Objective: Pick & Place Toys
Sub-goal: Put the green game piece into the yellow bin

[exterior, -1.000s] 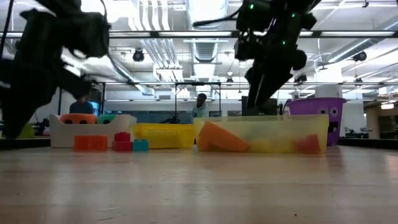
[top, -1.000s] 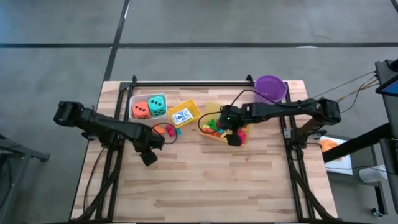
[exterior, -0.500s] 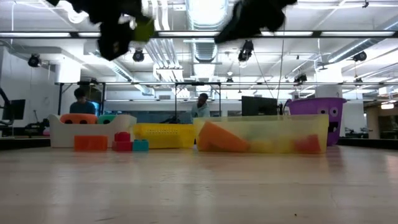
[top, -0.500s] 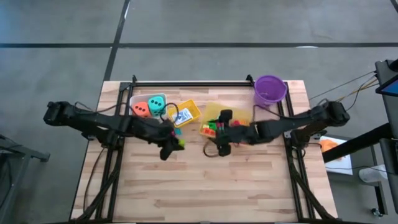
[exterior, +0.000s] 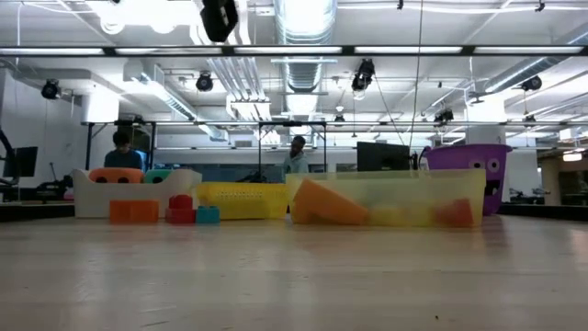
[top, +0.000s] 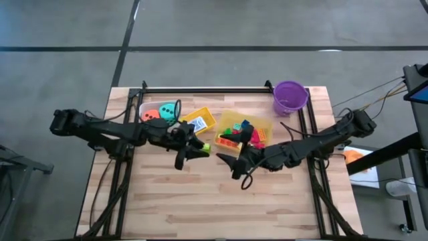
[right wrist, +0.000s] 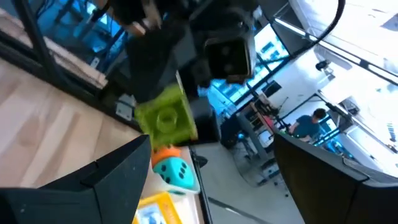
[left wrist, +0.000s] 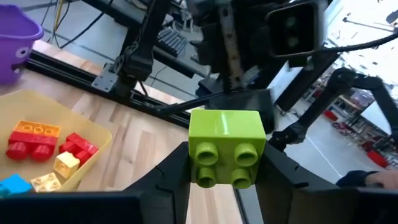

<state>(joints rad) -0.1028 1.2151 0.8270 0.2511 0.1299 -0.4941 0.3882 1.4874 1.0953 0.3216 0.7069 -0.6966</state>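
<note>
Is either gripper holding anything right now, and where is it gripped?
The left gripper holds a green brick, fingers on two opposite side faces, studs facing its camera. The right gripper is open and empty.

The left gripper [top: 200, 150] has its jaws closed on a lime-green plastic brick [left wrist: 225, 145], and the right gripper [top: 235, 163] stands near, its jaws wide and facing it; only a narrow gap of bare wooden bench [top: 221, 201] lies between the two. Beside both jaws sits the shallow yellow plastic bin of bricks [top: 263, 125], and behind the left jaws the small yellow basket [top: 208, 118] and the white tray with the dice [top: 144, 108] block the way. The near half of the bench is free. The purple plastic bucket [top: 290, 96] stands well apart.
</note>
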